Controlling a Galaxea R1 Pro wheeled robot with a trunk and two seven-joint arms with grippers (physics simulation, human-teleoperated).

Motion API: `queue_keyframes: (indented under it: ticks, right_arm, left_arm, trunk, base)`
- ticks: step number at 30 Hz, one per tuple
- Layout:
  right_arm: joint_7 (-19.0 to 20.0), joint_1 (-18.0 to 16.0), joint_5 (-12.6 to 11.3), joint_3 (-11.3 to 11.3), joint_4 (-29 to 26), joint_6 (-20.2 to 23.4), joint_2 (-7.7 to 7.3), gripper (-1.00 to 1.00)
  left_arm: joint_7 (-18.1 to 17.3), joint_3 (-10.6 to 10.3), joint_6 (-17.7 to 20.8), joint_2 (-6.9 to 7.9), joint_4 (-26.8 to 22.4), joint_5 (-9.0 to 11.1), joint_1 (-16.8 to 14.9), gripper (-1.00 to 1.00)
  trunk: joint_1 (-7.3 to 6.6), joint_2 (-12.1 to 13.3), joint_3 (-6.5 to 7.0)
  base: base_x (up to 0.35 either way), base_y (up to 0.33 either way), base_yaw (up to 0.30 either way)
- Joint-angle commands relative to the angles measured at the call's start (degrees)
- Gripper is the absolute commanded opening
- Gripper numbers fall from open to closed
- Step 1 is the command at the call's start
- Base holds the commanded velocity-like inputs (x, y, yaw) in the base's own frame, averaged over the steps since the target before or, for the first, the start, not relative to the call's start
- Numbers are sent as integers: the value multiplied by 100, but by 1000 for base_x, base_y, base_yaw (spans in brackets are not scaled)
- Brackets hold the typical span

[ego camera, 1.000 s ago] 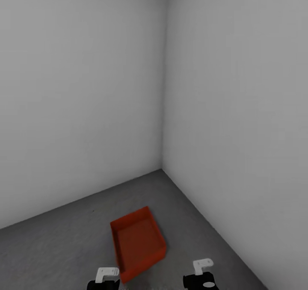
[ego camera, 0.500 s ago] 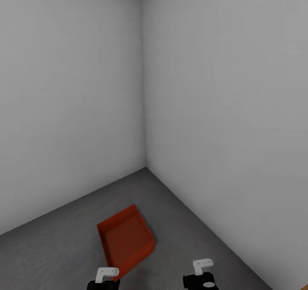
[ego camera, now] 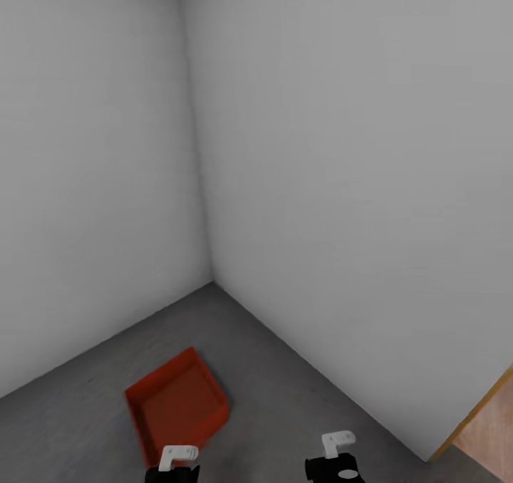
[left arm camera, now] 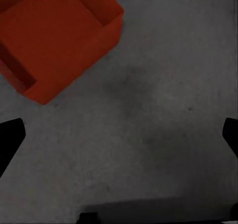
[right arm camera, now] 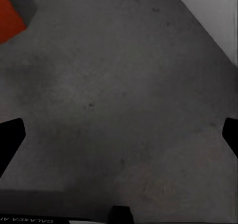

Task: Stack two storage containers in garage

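One orange-red open-top storage container (ego camera: 178,404) sits empty on the dark grey garage floor (ego camera: 285,397), near the corner of two pale grey walls. My left wrist (ego camera: 178,460) is just in front of its near edge. In the left wrist view the container (left arm camera: 54,35) lies beyond my left gripper (left arm camera: 120,137), which is open with bare concrete between its black fingertips (left arm camera: 10,135). My right gripper (right arm camera: 120,135) is open too, over bare floor, with a corner of the container (right arm camera: 9,18) off to one side.
The wall corner (ego camera: 208,269) stands behind the container. At the lower right, the right-hand wall ends at a tan door frame edge (ego camera: 470,415), and light wood flooring (ego camera: 495,433) lies beyond it. Concrete floor stretches between the container and the right wall.
The whole head view has swung to the right, so the container and wall corner sit further left in the picture. The door frame edge and wood flooring have come into view.
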Motion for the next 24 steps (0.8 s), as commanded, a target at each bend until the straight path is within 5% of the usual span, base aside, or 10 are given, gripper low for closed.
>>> queue_keyframes:
  ticks: [1, 24]
  right_arm:
    - [-34, -4, 21, 38, -3, 25, -1, 100]
    - [-27, -4, 21, 40, 1, 25, 5, 100]
  left_arm:
    - [-12, -43, -25, 1, 9, 61, -6, 100]
    - [-10, -43, -32, 1, 9, 62, -10, 100]
  trunk:
    - [2, -9, -8]
    - [2, -9, 42]
  base:
    - [-1, -276, -286]
    - [0, -267, -286]
